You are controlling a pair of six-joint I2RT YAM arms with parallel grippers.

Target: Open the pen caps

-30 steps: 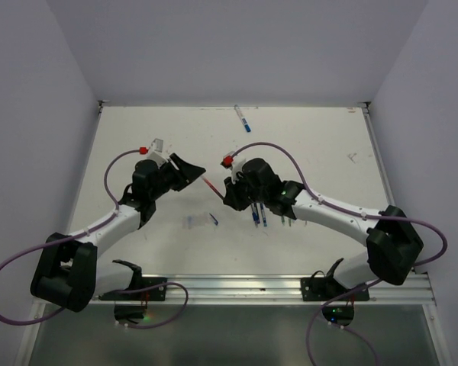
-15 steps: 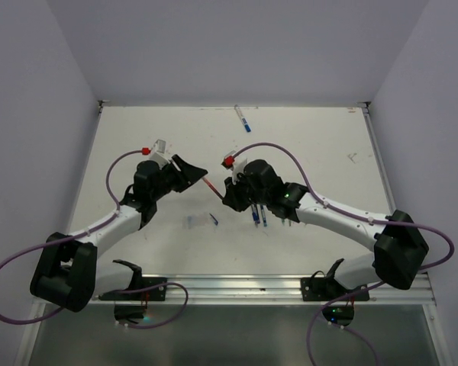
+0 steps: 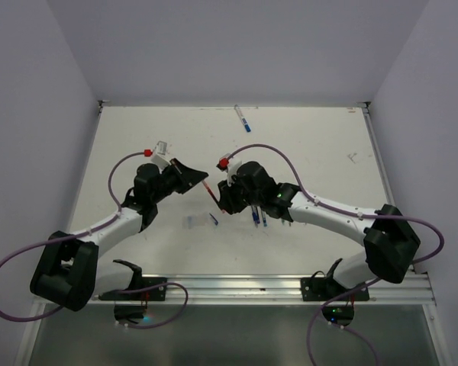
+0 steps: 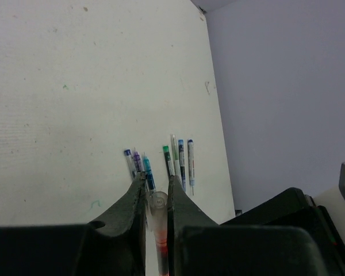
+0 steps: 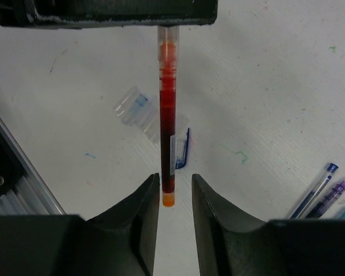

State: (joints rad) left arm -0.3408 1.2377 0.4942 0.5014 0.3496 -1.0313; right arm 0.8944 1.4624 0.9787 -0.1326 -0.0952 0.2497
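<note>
The pen caps [image 5: 133, 107] are partly dealt with, by my judgement: several clear caps and one blue clipped cap [image 5: 184, 150] lie loose on the worktop [image 3: 137, 137], near each other and below the pen I hold. That red pen [image 5: 168, 115] hangs in the air between my two arms. My left fingers [image 4: 132, 201] are pressed together on its clear end, pinching it. My right fingers [image 5: 144, 207] stand slightly spread on either side of its orange tip, gripping nothing. More work is left: two small groups of pens [image 4: 181, 164] lie side by side on the worktop beyond the red pen, and a single pen [image 3: 243, 118] lies well apart near the far edge. Their coloured ends are too small for me to say which carry caps, so I count them as likely not yet opened. No cup, tray or holder shows in any view; every pen and cap rests directly on the worktop.
</note>
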